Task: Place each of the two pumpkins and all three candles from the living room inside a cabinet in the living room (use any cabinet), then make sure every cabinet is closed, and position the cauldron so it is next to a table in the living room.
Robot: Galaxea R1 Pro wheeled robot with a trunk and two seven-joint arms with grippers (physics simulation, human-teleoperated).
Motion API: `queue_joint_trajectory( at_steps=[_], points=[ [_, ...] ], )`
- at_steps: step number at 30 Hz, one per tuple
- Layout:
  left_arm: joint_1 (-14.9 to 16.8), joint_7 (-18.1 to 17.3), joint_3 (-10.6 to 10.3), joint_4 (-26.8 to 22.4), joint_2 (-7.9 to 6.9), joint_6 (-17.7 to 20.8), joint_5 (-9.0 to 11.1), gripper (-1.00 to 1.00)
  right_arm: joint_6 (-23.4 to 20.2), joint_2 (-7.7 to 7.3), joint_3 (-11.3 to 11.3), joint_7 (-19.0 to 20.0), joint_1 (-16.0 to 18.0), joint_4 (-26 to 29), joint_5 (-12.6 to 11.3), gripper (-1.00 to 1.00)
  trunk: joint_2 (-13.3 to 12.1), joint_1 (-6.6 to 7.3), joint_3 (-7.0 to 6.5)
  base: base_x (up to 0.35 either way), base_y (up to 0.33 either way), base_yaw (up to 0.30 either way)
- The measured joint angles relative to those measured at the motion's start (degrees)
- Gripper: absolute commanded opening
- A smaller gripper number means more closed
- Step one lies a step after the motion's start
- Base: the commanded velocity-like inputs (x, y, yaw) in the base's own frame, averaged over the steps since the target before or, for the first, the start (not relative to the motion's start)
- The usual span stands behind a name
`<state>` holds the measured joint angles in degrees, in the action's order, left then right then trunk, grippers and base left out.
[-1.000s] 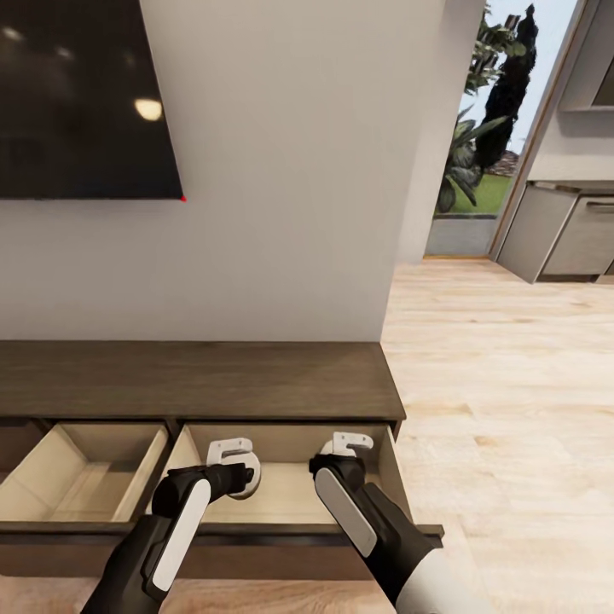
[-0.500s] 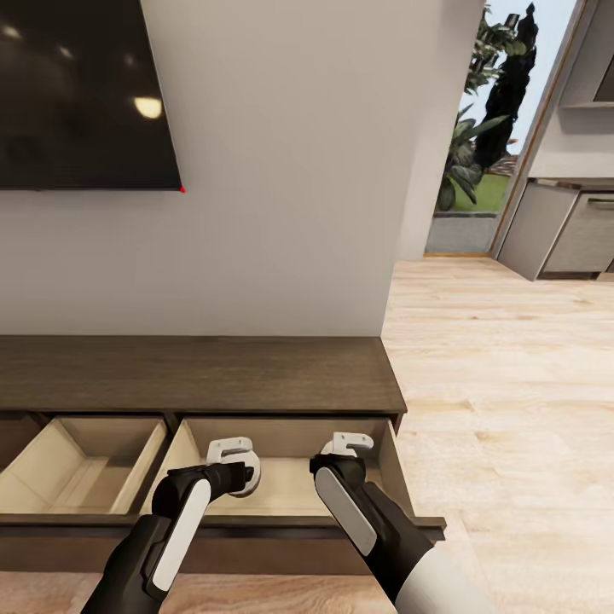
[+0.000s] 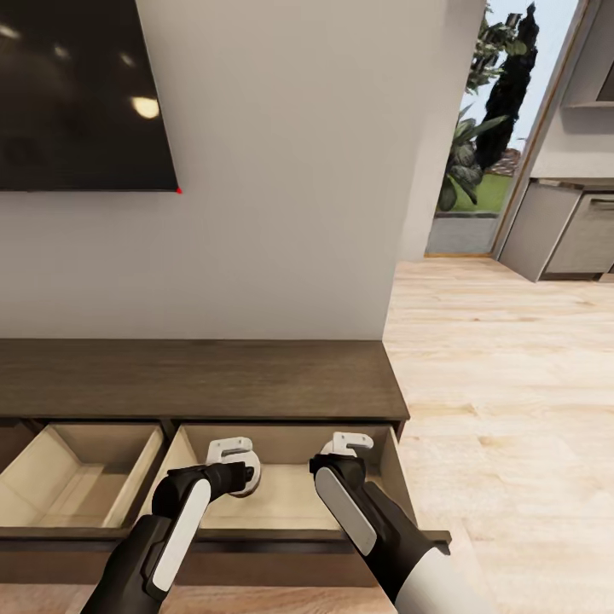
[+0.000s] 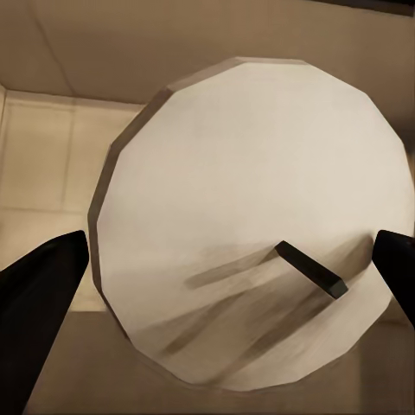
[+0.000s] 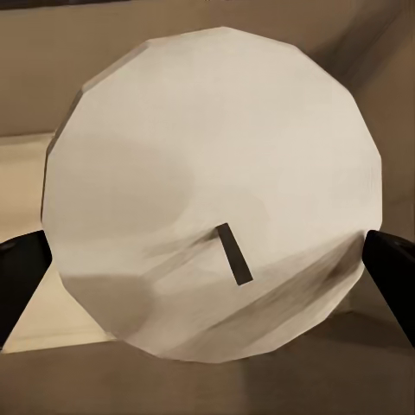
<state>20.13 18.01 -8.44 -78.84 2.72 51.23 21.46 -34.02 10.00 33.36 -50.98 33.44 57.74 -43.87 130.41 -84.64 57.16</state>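
A: What does the head view give?

B: The cabinet (image 3: 200, 379) stands along the wall with two drawers pulled open, pale beige inside. Both arms reach down into the drawer at the cabinet's right end. The left gripper (image 3: 232, 465) has a candle (image 3: 248, 479) peeking out beneath it, near the drawer's middle. The right gripper (image 3: 345, 449) hangs near the drawer's right wall; its candle I cannot make out from here.

A: And the left wrist view?

B: A candle (image 4: 251, 225) with its dark wick fills the gap between the jaws. Each dark fingertip (image 4: 39, 290) sits at a side of it, so the jaws look closed on it.

A: Right wrist view?

B: The same: the other candle (image 5: 212, 203), wick showing, lies squarely between the jaws, a fingertip (image 5: 393, 268) against either side, the drawer's beige interior behind.
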Motion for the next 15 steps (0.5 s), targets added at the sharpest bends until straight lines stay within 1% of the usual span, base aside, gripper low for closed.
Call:
queue_joint_trajectory(
  at_steps=[2,6,8,10,12,15],
  points=[
    [0.0,0.0,0.0,0.0,0.03,0.01,-0.01,-1.0,-0.01,0.0,0.02,0.0,0.03,0.0,0.01,-1.0,0.0,0.0,0.0,0.116,0.0,0.0],
    [0.0,0.02,0.0,0.0,0.06,0.09,0.01,-1.0,-0.19,0.0,0.03,-0.08,0.17,-0.65,0.01,-1.0,0.0,0.0,0.0,0.031,0.0,0.0],
    [0.0,0.01,0.0,0.0,0.08,0.09,0.01,-1.0,-0.26,-0.01,0.02,-0.09,0.31,-1.75,0.0,-1.0,0.0,0.0,0.0,0.007,0.0,0.0],
    [0.0,0.02,0.0,0.0,0.08,0.1,-0.01,-1.0,-0.21,0.0,-0.02,-0.05,1.28,-3.43,-0.01,-1.0,0.0,0.0,0.0,0.002,0.0,0.0],
    [0.0,0.04,-0.01,0.0,0.08,0.11,0.01,-1.0,-0.2,-0.01,-0.04,0.16,2.14,-5.58,-1.01,-1.0,0.38,-0.22,0.18,0.001,0.0,0.0],
    [0.0,0.05,0.0,0.0,0.09,0.11,0.0,-1.0,0.04,0.0,-0.04,0.81,2.97,-7.92,-3.27,-1.0,1.59,-0.88,0.72,0.0,0.0,0.0]
  ],
)
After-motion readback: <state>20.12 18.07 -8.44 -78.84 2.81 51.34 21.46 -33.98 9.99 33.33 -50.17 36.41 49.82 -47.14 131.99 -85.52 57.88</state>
